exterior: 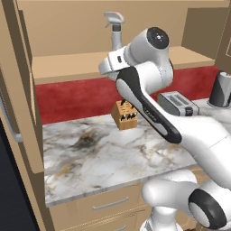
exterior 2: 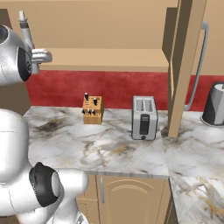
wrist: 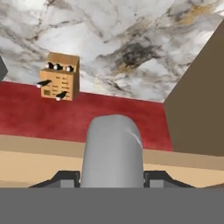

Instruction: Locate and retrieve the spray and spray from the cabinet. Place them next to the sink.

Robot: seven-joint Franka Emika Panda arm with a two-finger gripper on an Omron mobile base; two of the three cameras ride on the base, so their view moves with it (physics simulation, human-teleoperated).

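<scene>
Marbled worktop [exterior: 103,158] lies below the cabinet [exterior: 67,67] shelf, where our claw [wrist: 112,178] clamps a spray [exterior: 115,30] at its grey body, at twelve o'clock from the knife block [exterior: 125,115]. We judge it light, stiff, smooth plastic; gripping mid-body seems safest.

White arm holding a pale-grey trigger spray bottle [exterior: 115,30] in front of the shelf of the open tan wooden cabinet [exterior: 81,27].

The bottle is held upright in the gripper, off the plain wooden shelf [exterior: 67,67], its pistol head pointing left. Under the shelf runs a red back wall [exterior: 76,97] above the marble-patterned table [exterior: 103,153]. A small wooden knife block [exterior: 125,115] sits on the table near the wall, partly behind the arm. A silver two-slot toaster [exterior: 177,103] lies further right, and a dark grey kettle [exterior: 221,89] stands at the right edge. Tan drawers with metal handles [exterior: 110,204] sit below the table.
</scene>
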